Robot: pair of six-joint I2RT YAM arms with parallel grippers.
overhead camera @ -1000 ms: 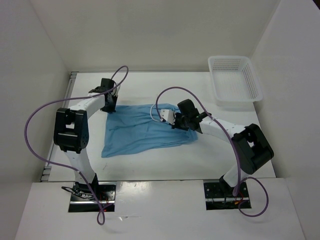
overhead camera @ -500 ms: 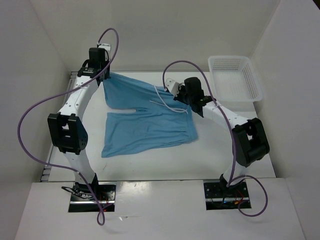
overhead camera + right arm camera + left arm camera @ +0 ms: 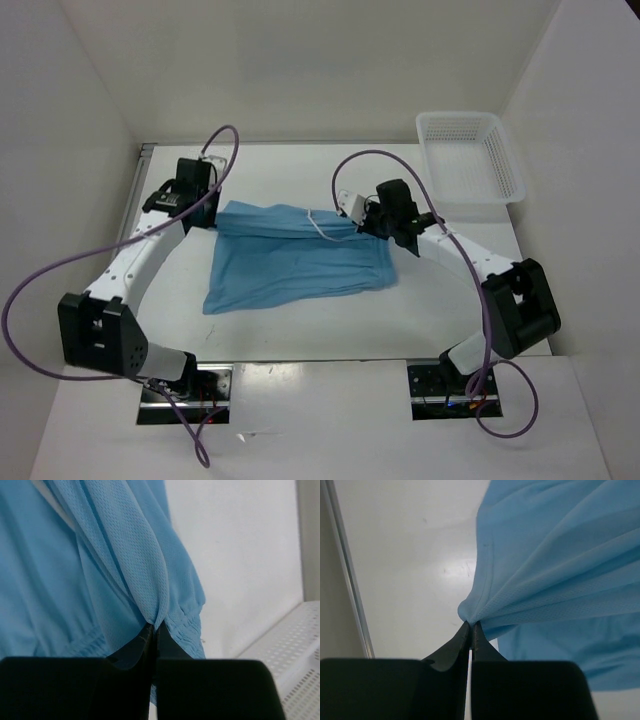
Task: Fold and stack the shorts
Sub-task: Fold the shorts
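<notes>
The light blue shorts (image 3: 295, 260) lie on the white table, their far half lifted and folded over toward the near half. My left gripper (image 3: 212, 212) is shut on the shorts' far left corner; in the left wrist view the fabric (image 3: 555, 565) bunches at its closed tips (image 3: 470, 625). My right gripper (image 3: 368, 222) is shut on the shorts' far right edge near the gathered waistband (image 3: 185, 625), the cloth (image 3: 115, 555) pinched at its tips (image 3: 154, 626). The thin white drawstring (image 3: 322, 225) hangs by the right gripper.
A white plastic lattice basket (image 3: 470, 160) stands at the far right of the table; its wall shows in the right wrist view (image 3: 295, 645). White walls enclose the table on the left, back and right. Purple cables loop above both arms.
Both grippers lifted the far edge of the shorts up and away, then brought it back toward the near half, so the raised fabric is now held up over the shorts.
</notes>
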